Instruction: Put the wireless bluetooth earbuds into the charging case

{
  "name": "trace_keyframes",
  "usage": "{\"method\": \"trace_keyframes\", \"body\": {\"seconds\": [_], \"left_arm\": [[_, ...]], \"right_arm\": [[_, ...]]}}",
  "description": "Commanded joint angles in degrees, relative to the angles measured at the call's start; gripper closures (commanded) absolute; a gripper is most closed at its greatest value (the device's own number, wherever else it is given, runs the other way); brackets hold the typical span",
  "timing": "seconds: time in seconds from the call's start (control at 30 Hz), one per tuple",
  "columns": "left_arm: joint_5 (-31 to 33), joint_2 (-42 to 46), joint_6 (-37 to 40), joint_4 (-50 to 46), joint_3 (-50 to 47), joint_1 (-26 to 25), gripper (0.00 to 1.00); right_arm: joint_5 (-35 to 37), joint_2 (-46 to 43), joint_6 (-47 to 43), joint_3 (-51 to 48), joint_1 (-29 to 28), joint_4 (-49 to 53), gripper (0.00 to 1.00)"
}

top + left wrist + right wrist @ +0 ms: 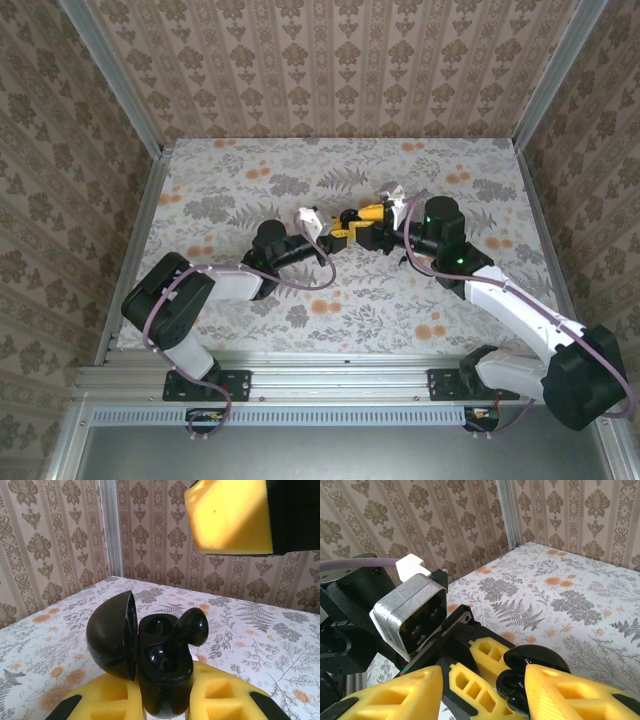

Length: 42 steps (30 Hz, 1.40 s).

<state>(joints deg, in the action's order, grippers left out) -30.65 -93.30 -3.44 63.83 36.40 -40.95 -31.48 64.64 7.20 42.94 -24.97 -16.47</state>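
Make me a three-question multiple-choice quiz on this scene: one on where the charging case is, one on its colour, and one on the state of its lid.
1. Where is the charging case?
A. Lying flat on the table
B. Clamped between the left gripper's fingers
C. Leaning against the back wall

2. What colour is the charging case?
A. White
B. Yellow
C. Black

3. How does its lid stand?
A. Swung open
B. Shut
C. Detached and lying on the table

Answers:
1 B: in the left wrist view, yellow fingers press against both of its sides.
2 C: its body and lid are glossy black.
3 A: the lid is hinged back to one side, baring the wells, and an earbud stands up out of one.
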Motion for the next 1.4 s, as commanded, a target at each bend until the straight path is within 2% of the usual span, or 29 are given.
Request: {"method": "trace_keyframes", "body": {"seconds": [0.0, 0.17, 0.33, 0.5, 0.6, 0.87, 1.07, 1.23, 1.37], "left_arm": [[-0.3, 2.4, 0.4, 1.2, -0.2, -0.4, 0.98], [-0.6, 3.1, 0.9, 0.5, -0.5, -0.4, 0.98], [-0.9, 3.3, 1.0, 0.5, -0.5, -0.4, 0.98], [-0.7, 4.1, 1.4, -0.1, -0.9, -0.4, 0.98], [-0.7, 4.3, 1.6, -0.3, -0.9, -0.5, 0.98], [-0.8, 4.7, 2.0, -0.7, -0.8, -0.7, 0.98], [-0.4, 5.2, 2.4, -1.3, -1.3, -0.7, 0.98], [-0.4, 5.4, 2.4, -1.3, -1.2, -0.8, 0.98], [-0.3, 5.5, 2.6, -1.4, -1.2, -0.8, 0.98]], "right_arm": [[-3.9, -2.2, -2.5, -0.6, 1.0, -0.2, 0.51], [-12.8, -2.4, -6.6, 0.5, 4.1, 1.5, 0.49], [-19.2, -1.9, -17.9, 2.3, 5.5, 8.5, 0.50], [-18.8, -1.2, -29.2, 3.6, 5.6, 14.2, 0.58], [-17.2, -0.5, -32.3, 3.8, 5.5, 14.3, 0.61], [-12.7, 1.8, -34.9, 4.0, 5.6, 10.1, 0.61], [-12.0, 3.1, -34.3, 4.2, 5.5, 6.3, 0.57], [-13.1, 4.7, -35.1, 5.1, 5.5, 5.9, 0.57], [-15.9, 5.6, -37.9, 5.8, 5.3, 7.1, 0.61]]}}
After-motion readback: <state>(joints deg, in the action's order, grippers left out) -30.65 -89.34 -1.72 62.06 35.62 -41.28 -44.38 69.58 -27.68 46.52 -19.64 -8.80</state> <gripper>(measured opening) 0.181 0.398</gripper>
